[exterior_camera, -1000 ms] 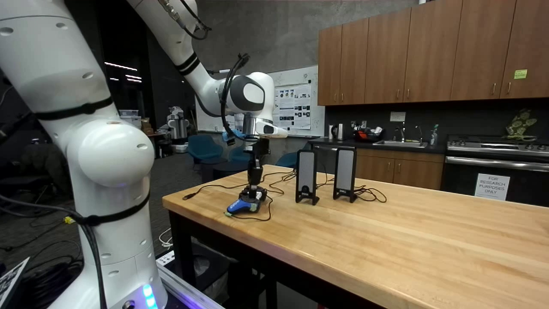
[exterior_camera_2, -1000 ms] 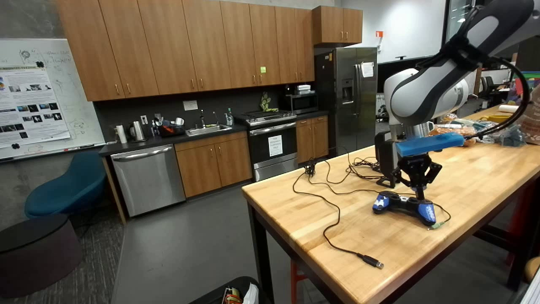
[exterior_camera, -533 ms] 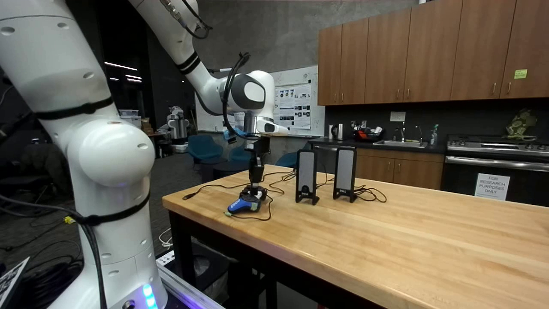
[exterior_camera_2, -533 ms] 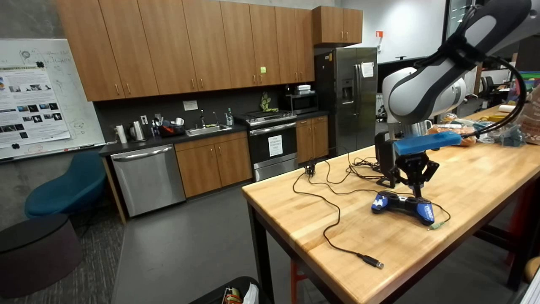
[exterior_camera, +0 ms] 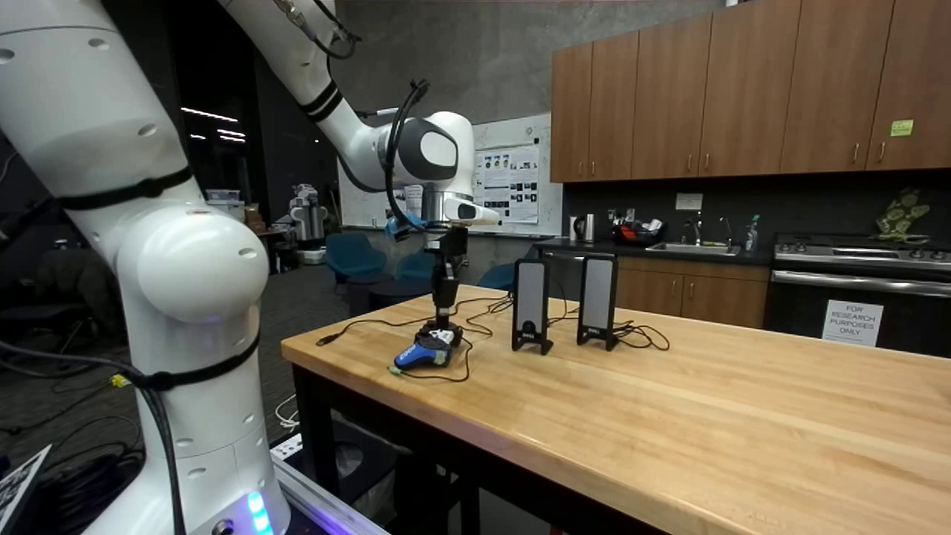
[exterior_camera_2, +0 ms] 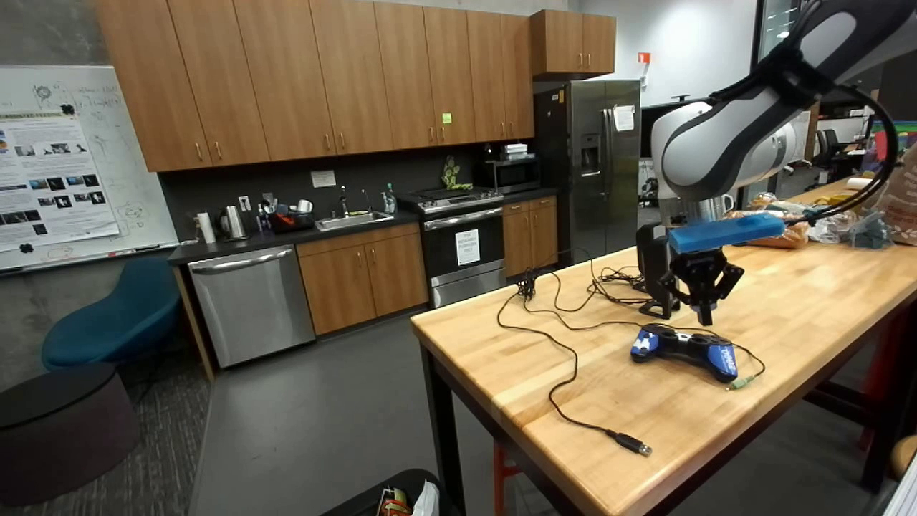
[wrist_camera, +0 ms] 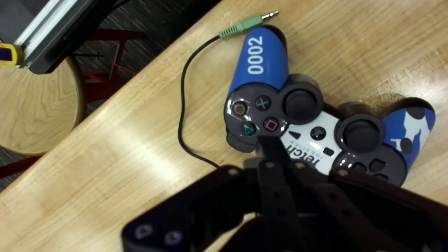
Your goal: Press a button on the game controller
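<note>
The blue and black game controller with a pale middle patch lies flat on the table in both exterior views. In the wrist view the controller shows its face, with the cross, circle, square and triangle buttons visible. My gripper is shut and empty, its fingers together and pointing down. In an exterior view the fingertips are a little above the controller, with a gap between. In the wrist view the fingertips appear just below the square and triangle buttons and hide part of the controller's edge.
Two black upright speakers stand beside the controller. A thin cord with a green plug curves round one grip. A cord with a USB plug lies near the table's edge. Plastic bags lie farther along the table.
My gripper has risen from the controller, where its fingertips were down at the face near the grip marked with white characters. It is shut throughout. The controller has barely shifted.
</note>
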You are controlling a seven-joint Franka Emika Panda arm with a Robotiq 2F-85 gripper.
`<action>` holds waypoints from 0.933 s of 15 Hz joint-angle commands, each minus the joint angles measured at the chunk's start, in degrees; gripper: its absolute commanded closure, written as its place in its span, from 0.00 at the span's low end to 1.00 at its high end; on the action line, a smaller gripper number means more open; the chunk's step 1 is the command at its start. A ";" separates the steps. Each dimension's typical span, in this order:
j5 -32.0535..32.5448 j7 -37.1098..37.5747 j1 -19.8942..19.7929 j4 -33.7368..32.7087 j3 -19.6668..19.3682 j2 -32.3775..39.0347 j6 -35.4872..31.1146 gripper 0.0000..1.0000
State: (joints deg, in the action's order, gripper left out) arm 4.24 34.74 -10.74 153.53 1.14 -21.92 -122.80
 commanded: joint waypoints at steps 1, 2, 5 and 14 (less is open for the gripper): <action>-1.60 -3.32 1.62 0.70 -0.32 -3.81 1.75 1.00; -1.64 -4.09 1.96 0.59 -0.14 -4.44 2.05 1.00; -1.79 -5.77 2.62 0.19 0.33 -5.85 3.17 0.68; -1.43 -12.69 4.42 -1.31 0.74 -9.28 8.14 0.10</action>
State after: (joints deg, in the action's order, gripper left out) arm 3.13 25.11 -6.94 153.05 1.74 -29.43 -117.58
